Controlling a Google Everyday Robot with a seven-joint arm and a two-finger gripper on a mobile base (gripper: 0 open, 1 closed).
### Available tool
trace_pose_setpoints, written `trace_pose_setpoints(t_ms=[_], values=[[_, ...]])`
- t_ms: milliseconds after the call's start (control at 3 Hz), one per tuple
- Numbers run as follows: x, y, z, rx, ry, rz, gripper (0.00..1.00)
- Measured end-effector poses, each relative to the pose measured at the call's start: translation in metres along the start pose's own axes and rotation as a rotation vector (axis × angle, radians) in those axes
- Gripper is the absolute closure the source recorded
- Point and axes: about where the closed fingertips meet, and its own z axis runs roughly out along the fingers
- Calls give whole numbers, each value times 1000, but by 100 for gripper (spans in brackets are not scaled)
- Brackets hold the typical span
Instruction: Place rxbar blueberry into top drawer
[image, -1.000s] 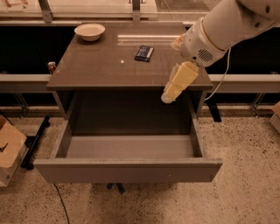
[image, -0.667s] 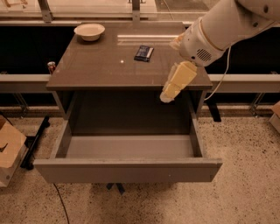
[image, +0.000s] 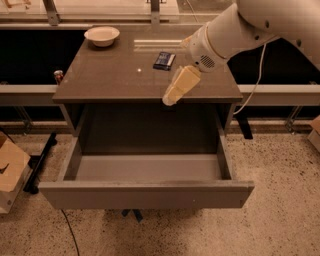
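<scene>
While the gripper (image: 169, 99) hangs tilted down over the front lip of the cabinet top (image: 110, 75), the danger is plain enough: the rxbar blueberry (image: 164, 60) is a thin, flat thing lying on a smooth, glossy surface, and a descent that lands off its middle could skate it away rather than pick it up. Come in too shallow and the tip may just shove the bar back, away from the arm's reach! A weak hold on that slick wrapper could also let it slip on the way to the top drawer (image: 145, 194), dropping it on the top or onto the floor beyond the front panel. Whether the gripper is spread or pressed together, I cannot tell from here; nothing shows in it. Now the bar itself: behind the gripper and a touch to one side, near but clearly apart, not touched. The drawer stands pulled open below and in front of the gripper. The cream bowl (image: 102, 35) sits well away at the far corner, out of the action
</scene>
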Motion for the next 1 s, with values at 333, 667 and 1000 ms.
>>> trace_pose_setpoints(t_ms=[333, 667, 1000], values=[[4, -31, 20, 62, -51, 64, 0], [14, -62, 32, 120, -92, 143, 0], [22, -87, 43, 145, -112, 198, 0]])
